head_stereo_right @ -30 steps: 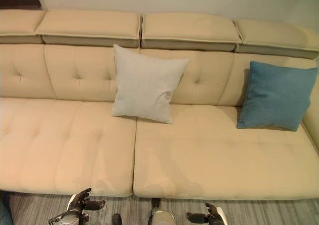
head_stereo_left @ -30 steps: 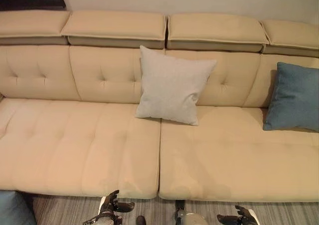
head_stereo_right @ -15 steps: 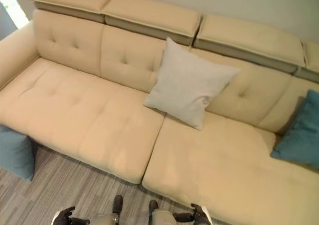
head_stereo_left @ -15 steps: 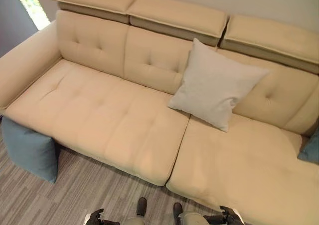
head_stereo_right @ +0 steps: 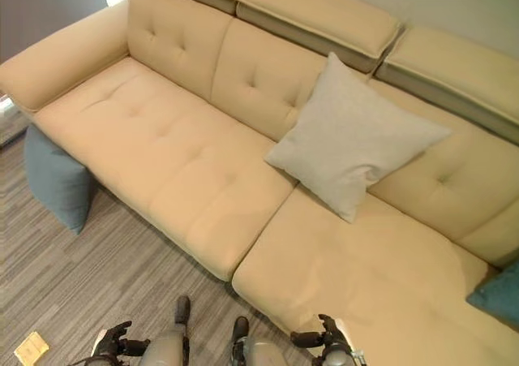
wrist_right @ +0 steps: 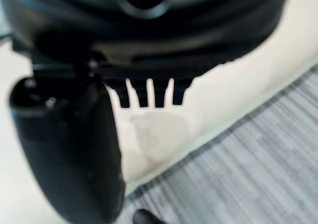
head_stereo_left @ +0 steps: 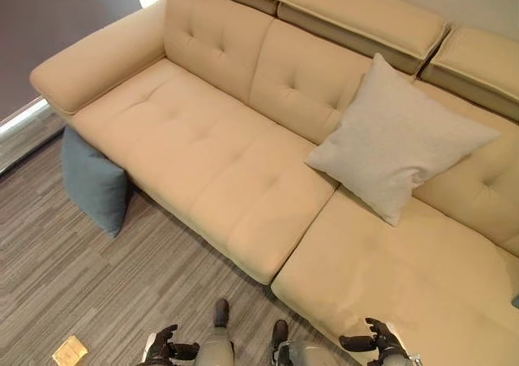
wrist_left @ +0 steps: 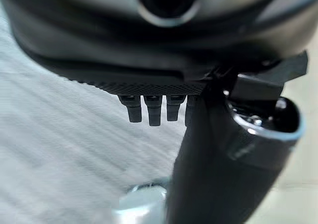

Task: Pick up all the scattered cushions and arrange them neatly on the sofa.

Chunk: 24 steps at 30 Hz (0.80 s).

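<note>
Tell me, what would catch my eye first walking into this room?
A long beige sofa fills most of the scene, with a pale grey cushion propped against its backrest. A blue cushion stands on the striped floor, tucked against the sofa's front under the armrest. A corner of another blue cushion shows at the sofa's far right.

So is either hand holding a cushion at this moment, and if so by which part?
Nothing is held. The left hand and right hand hang low and empty before the sofa; the blue cushion stands untouched on the floor.
</note>
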{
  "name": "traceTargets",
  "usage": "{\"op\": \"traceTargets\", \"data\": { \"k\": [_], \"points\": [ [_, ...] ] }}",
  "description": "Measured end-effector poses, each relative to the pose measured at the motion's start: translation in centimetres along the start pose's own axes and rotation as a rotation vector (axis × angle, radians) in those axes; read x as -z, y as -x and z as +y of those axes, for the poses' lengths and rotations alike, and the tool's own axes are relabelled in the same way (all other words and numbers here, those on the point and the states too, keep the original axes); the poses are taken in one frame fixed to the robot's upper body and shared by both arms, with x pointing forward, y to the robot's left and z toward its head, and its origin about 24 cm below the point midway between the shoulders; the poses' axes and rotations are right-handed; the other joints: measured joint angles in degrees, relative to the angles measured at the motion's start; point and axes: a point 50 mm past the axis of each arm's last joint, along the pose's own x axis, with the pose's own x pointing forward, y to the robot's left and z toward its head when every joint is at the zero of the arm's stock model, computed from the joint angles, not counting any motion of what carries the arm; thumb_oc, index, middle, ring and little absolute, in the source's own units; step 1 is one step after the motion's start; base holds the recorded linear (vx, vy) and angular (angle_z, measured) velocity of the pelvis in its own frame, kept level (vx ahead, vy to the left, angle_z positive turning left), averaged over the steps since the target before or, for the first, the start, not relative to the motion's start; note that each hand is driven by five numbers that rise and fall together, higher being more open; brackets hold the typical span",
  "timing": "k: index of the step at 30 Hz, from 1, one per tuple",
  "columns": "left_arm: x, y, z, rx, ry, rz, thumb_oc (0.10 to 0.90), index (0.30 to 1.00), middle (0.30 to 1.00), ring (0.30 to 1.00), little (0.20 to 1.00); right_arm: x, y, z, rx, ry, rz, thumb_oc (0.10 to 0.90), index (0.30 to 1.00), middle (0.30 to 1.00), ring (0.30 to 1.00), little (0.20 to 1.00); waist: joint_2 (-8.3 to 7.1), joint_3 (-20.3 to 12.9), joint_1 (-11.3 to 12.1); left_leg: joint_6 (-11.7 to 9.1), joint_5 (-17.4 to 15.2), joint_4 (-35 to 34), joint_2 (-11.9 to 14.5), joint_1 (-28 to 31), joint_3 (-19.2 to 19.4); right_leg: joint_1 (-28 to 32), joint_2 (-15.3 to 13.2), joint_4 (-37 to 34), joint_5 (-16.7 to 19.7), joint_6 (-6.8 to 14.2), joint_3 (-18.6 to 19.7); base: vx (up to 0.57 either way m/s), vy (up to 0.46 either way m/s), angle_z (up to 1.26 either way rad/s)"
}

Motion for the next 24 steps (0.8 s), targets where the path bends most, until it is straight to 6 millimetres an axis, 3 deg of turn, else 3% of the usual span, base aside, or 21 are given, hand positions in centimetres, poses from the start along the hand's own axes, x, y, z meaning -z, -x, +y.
{"op": "traceTargets", "data": {
  "k": [2,3,7,8,9,10,11,12,15,17,18,19,20,21,22,23,24],
  "points": [
    [0.3,0.1,-0.2,0.005,0.002,0.008,0.800,0.900,0.900,0.900,0.900,0.3,0.0,-0.2,0.004,0.003,0.008,0.800,0.900,0.900,0.900,0.900,0.26,-0.07,-0.39,0.12,-0.10,-0.18,0.21,2.55,1.44,-0.08,-0.66,0.10,-0.02,0.79,-1.34,-0.11,0.035,0.56],
    [0.3,0.1,-0.2,0.001,0.010,0.013,0.800,0.900,0.900,0.900,0.900,0.3,0.1,-0.1,0.001,0.002,0.008,0.800,0.900,0.900,0.900,0.900,0.34,-0.12,-1.43,0.28,-0.95,-1.47,0.74,3.76,4.14,0.07,-1.62,0.73,-0.05,1.06,-3.77,-0.13,0.071,0.73],
    [-2.0,-0.2,-0.7,0.021,-0.009,-0.061,0.800,0.900,0.900,0.900,0.900,1.3,0.2,-0.1,0.002,0.004,0.036,0.800,0.900,0.900,0.900,0.900,1.42,-0.30,-2.56,3.15,2.67,-8.74,-0.83,5.29,7.19,0.69,-2.91,2.23,-2.15,4.22,-5.89,-0.02,0.096,1.12],
    [-2.9,-0.2,-0.9,0.031,-0.009,-0.095,0.800,0.900,0.900,0.900,0.900,0.9,0.2,0.0,0.003,-0.015,0.032,0.800,0.900,0.900,0.900,0.900,1.33,-0.43,-2.54,2.34,-0.65,-11.95,-0.29,6.00,12.39,1.83,-3.99,0.28,-0.77,4.86,-8.01,0.01,0.123,1.08],
    [-3.1,-0.2,-1.2,0.036,-0.005,-0.100,0.800,0.900,0.900,0.900,0.900,0.9,0.2,0.0,0.002,-0.015,0.032,0.800,0.900,0.900,0.900,0.900,0.97,-0.37,-2.93,1.36,-1.62,-12.70,-0.28,7.21,15.04,2.89,-4.94,-1.02,-0.18,4.92,-9.21,0.00,0.142,0.92],
    [-3.1,-0.1,-1.4,0.043,0.000,-0.102,0.800,0.900,0.900,0.900,0.900,0.8,0.1,-0.2,0.007,-0.014,0.030,0.800,0.900,0.900,0.900,0.900,0.99,-0.43,-3.20,2.15,-1.38,-12.37,-0.16,7.65,16.25,3.46,-5.54,-1.46,-0.11,5.25,-10.03,-0.03,0.167,0.61],
    [-2.3,0.1,-1.8,0.055,0.001,-0.086,0.800,0.900,0.900,0.900,0.900,0.5,0.0,-0.5,0.015,-0.013,0.017,0.800,0.900,0.900,0.900,0.900,2.17,-0.92,-3.29,2.15,0.30,-11.31,1.05,8.30,16.40,4.64,-5.29,-1.16,-0.21,5.93,-10.96,-0.10,0.145,0.34],
    [-1.8,0.2,-1.8,0.055,0.000,-0.072,0.800,0.900,0.900,0.900,0.900,0.3,0.0,-0.4,0.011,-0.011,0.009,0.800,0.900,0.900,0.900,0.900,2.30,-1.12,-3.19,2.29,1.28,-10.93,0.91,8.49,15.18,5.07,-4.91,-0.63,-0.59,6.63,-10.64,-0.10,0.163,0.21],
    [-0.3,0.1,-0.8,0.029,-0.021,-0.023,0.800,0.900,0.900,0.900,0.900,-0.3,0.2,0.6,-0.014,-0.001,-0.017,0.800,0.900,0.900,0.900,0.900,0.87,-2.14,-2.48,3.46,2.50,-11.49,-1.45,9.15,12.64,5.04,-7.53,2.61,-1.97,8.31,-10.94,-0.06,0.123,0.37],
    [-0.5,0.0,-0.5,0.019,-0.021,-0.016,0.800,0.900,0.900,0.900,0.900,-0.6,0.2,0.7,-0.016,-0.006,-0.028,0.800,0.900,0.900,0.900,0.900,1.02,-1.64,-3.02,5.25,2.48,-11.59,-2.33,8.96,9.33,3.30,-9.04,8.91,-2.88,8.82,-8.65,-0.02,0.013,0.78],
    [-1.0,-0.1,-0.1,0.012,-0.030,-0.029,0.800,0.900,0.900,0.900,0.900,-0.5,0.3,1.1,-0.025,-0.009,-0.027,0.800,0.900,0.900,0.900,0.900,1.44,-1.35,-2.99,5.87,3.07,-12.33,-2.50,9.39,6.36,0.47,-8.23,13.71,-6.31,11.13,-1.86,0.02,-0.052,1.14],
    [-1.2,-0.2,0.3,0.002,-0.034,-0.038,0.800,0.900,0.900,0.900,0.900,-0.3,0.5,1.5,-0.037,-0.008,-0.026,0.800,0.900,0.900,0.900,0.900,1.69,-1.04,-3.35,5.66,3.31,-12.23,-2.48,9.17,4.44,0.09,-5.74,13.14,-6.93,12.42,5.08,0.03,-0.084,1.20],
    [-1.3,-0.3,0.6,-0.007,-0.038,-0.041,0.800,0.900,0.900,0.900,0.900,-0.2,0.6,1.9,-0.049,0.004,-0.029,0.800,0.900,0.900,0.900,0.900,1.47,-1.04,-3.73,5.46,3.69,-12.34,-2.71,9.16,2.54,0.12,-4.55,12.35,-7.03,12.67,7.98,0.03,-0.093,1.38],
    [-1.5,-0.4,1.5,-0.028,-0.044,-0.049,0.800,0.900,0.900,0.900,0.900,-0.2,0.8,2.6,-0.073,0.026,-0.037,0.800,0.900,0.900,0.900,0.900,1.09,-0.78,-4.36,5.09,4.32,-12.45,-3.25,8.78,-0.98,-0.28,-2.01,11.02,-6.99,12.58,13.83,0.03,-0.099,1.47],
    [-1.7,-0.4,1.8,-0.036,-0.048,-0.054,0.800,0.900,0.900,0.900,0.900,-0.2,0.9,2.9,-0.083,0.036,-0.041,0.800,0.900,0.900,0.900,0.900,0.76,-0.95,-4.48,5.14,4.70,-12.52,-3.62,8.33,-2.34,-0.38,-1.56,9.53,-6.72,12.22,14.52,0.04,-0.124,1.42],
    [-1.4,-0.4,2.1,-0.045,-0.052,-0.053,0.800,0.900,0.900,0.900,0.900,-0.2,0.9,3.1,-0.087,0.035,-0.038,0.800,0.900,0.900,0.900,0.900,0.15,-1.04,-3.15,4.60,5.14,-13.27,-4.09,8.30,-3.46,-1.22,-1.46,8.31,-4.60,8.65,13.71,0.04,-0.168,0.87],
    [-1.5,-0.4,2.1,-0.044,-0.051,-0.052,0.800,0.900,0.900,0.900,0.900,-0.1,0.9,3.0,-0.085,0.034,-0.035,0.800,0.900,0.900,0.900,0.900,-0.16,-1.24,-3.24,4.37,5.29,-13.35,-4.14,8.54,-3.98,-1.13,-1.46,7.66,-4.35,8.09,13.23,0.02,-0.173,0.67]
  ]
}}
